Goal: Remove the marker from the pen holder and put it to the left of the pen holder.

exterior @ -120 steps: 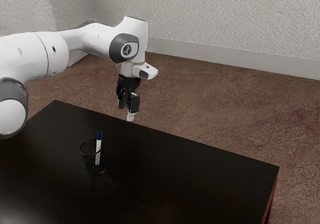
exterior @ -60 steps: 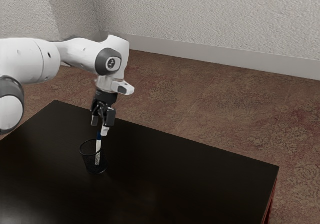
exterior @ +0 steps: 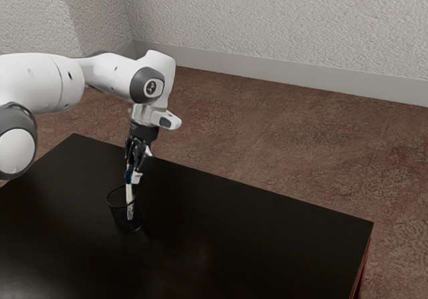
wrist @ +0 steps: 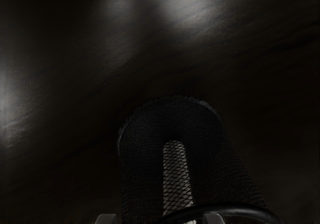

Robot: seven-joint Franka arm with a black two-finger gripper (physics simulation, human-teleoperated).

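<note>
Black gripper [exterior: 134, 172] positioned above the round black mesh pen holder [exterior: 119, 215], at the upper end of the blue-and-white marker [exterior: 130, 195]; clamping cannot be confirmed. Marker remains inside the pen holder. Approach appears complete; extraction and placement left of the pen holder outstanding.

The arm [exterior: 50, 81] reaches in from the exterior view's left, wrist [exterior: 152, 85] bent, pincer [exterior: 132, 174] pointing steeply down.
</note>
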